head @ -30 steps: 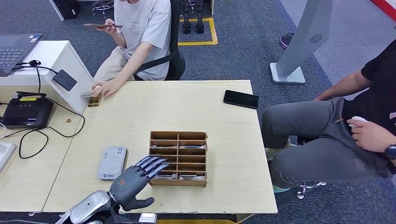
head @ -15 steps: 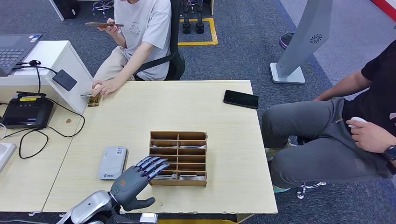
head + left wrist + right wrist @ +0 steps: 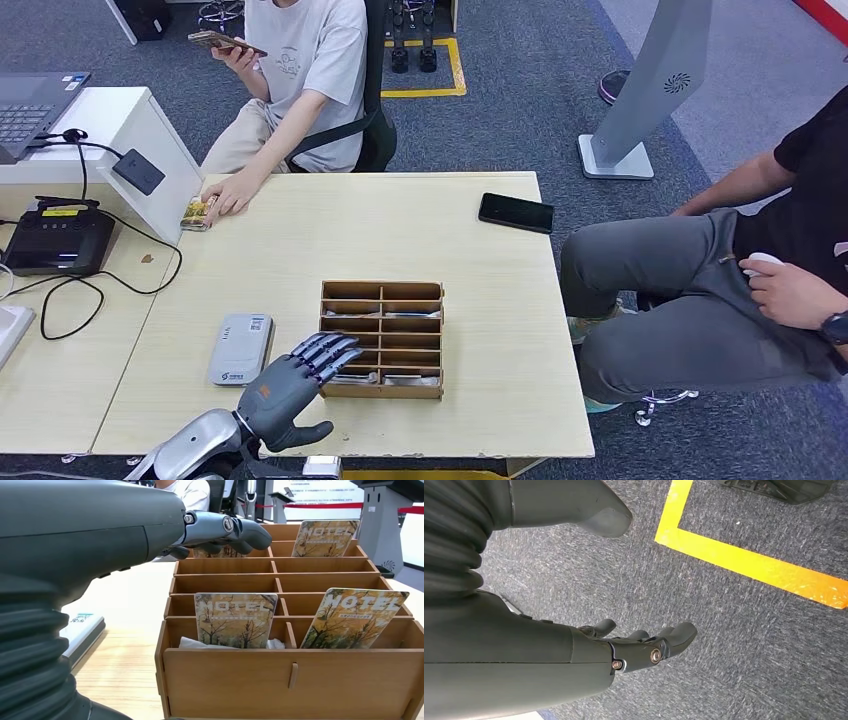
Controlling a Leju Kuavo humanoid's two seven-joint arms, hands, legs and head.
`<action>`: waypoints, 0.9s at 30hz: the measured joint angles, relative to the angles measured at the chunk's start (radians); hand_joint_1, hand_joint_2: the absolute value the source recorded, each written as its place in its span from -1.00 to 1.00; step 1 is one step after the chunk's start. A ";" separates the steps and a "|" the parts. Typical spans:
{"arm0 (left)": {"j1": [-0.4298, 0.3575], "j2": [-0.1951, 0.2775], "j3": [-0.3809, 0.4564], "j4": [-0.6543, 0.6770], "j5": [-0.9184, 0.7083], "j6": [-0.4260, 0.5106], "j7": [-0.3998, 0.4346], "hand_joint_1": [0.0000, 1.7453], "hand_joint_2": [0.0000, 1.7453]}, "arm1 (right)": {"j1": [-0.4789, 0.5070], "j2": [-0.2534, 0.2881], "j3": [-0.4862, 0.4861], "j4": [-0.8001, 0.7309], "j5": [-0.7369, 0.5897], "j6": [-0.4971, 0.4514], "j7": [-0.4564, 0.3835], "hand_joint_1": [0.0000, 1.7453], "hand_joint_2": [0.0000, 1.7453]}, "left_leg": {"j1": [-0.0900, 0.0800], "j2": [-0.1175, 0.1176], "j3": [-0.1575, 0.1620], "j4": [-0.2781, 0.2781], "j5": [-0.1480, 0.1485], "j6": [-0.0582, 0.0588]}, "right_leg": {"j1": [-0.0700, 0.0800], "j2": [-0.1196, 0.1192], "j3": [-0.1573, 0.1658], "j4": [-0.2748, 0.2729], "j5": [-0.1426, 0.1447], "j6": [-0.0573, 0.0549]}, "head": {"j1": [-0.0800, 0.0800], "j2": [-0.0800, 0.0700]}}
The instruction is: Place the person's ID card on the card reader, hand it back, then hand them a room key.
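Left hand: the left hand [image 3: 292,385] holds nothing, fingers extended and a little apart, fingertips reaching over the near left corner of the wooden organizer [image 3: 432,338]; the thumb sticks out toward the table's near edge.
Right hand: the right hand [image 3: 644,647] hangs over grey carpet beside a yellow floor line [image 3: 749,565] — fingers loosely spread, nothing in them.
Room keys: cards printed with autumn trees in gold and brown and the word HOTEL in pale capitals. In the left wrist view one room key [image 3: 235,620] stands upright in a near compartment, another [image 3: 355,617] leans tilted in the compartment beside it, a third [image 3: 326,537] stands in a far one.
Organizer: a shallow brown tray split into two columns of narrow slots; several slots between the cards show bare wood, and some white paper lies under the nearest upright card.
Card reader: the card reader [image 3: 241,348] — a flat pale grey box with a small label — lies on the table [image 3: 480,290] just left of the organizer, beside the left hand.
ID card: a gold-patterned card [image 3: 197,213] lies at the table's far left corner under the seated person's hand [image 3: 226,192], well apart from the reader; I cannot tell if this is the ID card.
Other: a black phone [image 3: 515,212] lies near the far right edge.
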 joint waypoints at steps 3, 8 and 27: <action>0.001 -0.002 0.000 0.000 -0.001 0.000 0.000 -1.00 1.00 | 0.000 0.000 0.000 -0.001 0.000 0.000 0.000 -1.00 1.00 | 0.000 0.000 0.000 0.000 0.000 0.000 | 0.000 0.000 0.000 0.000 0.000 0.000 | 0.000 0.000; 0.002 -0.004 0.000 0.000 -0.001 0.000 0.000 -1.00 1.00 | 0.000 0.000 0.000 -0.003 0.000 0.000 -0.001 -1.00 1.00 | 0.000 0.000 0.000 0.000 0.000 0.000 | 0.000 0.000 0.000 0.000 0.000 0.000 | 0.000 0.000; 0.004 -0.007 0.000 0.000 -0.001 0.000 0.000 -1.00 1.00 | 0.000 0.000 0.000 -0.003 0.000 0.000 -0.001 -1.00 1.00 | 0.000 0.000 0.000 0.000 0.000 0.000 | 0.000 0.000 0.000 0.000 0.000 0.000 | 0.000 0.000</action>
